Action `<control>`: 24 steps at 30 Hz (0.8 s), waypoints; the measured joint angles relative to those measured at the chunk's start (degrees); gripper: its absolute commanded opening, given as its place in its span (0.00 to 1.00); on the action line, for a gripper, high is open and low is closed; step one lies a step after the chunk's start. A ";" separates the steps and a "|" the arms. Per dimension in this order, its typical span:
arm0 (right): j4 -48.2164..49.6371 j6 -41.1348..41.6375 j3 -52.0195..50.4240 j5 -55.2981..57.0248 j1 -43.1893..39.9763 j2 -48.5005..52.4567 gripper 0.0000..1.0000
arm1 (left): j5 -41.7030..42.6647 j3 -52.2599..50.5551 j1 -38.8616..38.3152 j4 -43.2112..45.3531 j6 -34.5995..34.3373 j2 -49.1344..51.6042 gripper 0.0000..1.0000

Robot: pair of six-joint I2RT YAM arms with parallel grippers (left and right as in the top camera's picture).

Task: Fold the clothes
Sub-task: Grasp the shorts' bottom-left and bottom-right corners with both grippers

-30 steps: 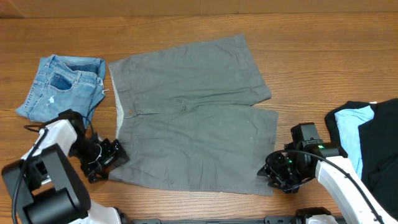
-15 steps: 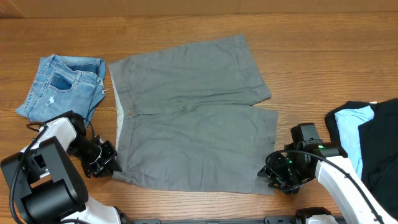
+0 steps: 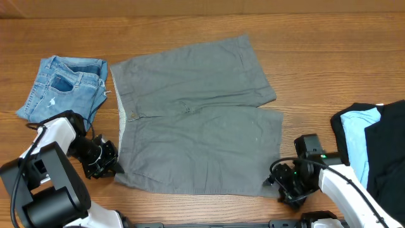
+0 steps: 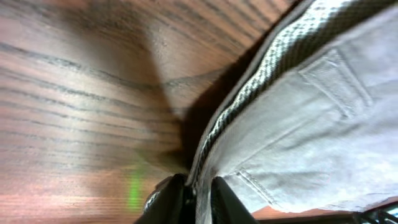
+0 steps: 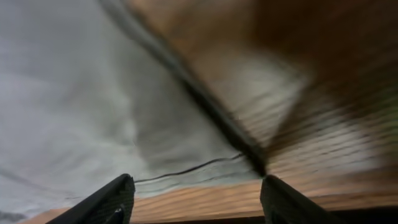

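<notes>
Near the front edge of the wooden table [image 3: 316,57], overhead view: grey shorts [image 3: 196,120] lie spread flat in the middle, waistband toward my left side, both legs pointing toward my right. Pale inner waistband [image 3: 121,107] shows along the left edge; small button [image 3: 133,115] at the fly. Left gripper [image 3: 112,166] sits low at the near corner of the waistband. Left wrist view confirms: both fingers [image 4: 169,199] are drawn nearly together with the waistband's edge pinched between them, so my left end is clamped on the shorts. The patterned lining of the band runs up and away from the pinch, a stitched tab [image 4: 339,84] beside it, bare wood to the left. Right gripper [image 3: 273,183] is at the near corner of the near leg's hem. Right wrist view is blurred, yet the two fingers [image 5: 106,202] stand wide apart, nothing between them; grey cloth fills the left of that view, the hem running diagonally to meet wood on the right. I cannot tell whether the right fingertips touch the cloth. Off to my left, well apart from the grip, lie small blue denim shorts [image 3: 63,85], bunched. At the far right edge, black and light-blue garments [image 3: 380,145] lie in a heap.
</notes>
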 measured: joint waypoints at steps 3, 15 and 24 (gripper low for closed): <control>1.29 1.79 -1.51 -0.24 0.02 0.00 0.58 | -0.02 0.09 0.00 -0.17 0.04 -0.50 0.22; 0.24 3.17 -0.90 0.09 -0.24 0.81 0.04 | 0.00 0.31 0.00 -1.03 0.66 -0.50 0.38; -4.13 -2.91 9.27 1.31 -0.26 0.81 0.04 | 0.02 6.25 0.00 -5.40 1.40 -1.66 0.51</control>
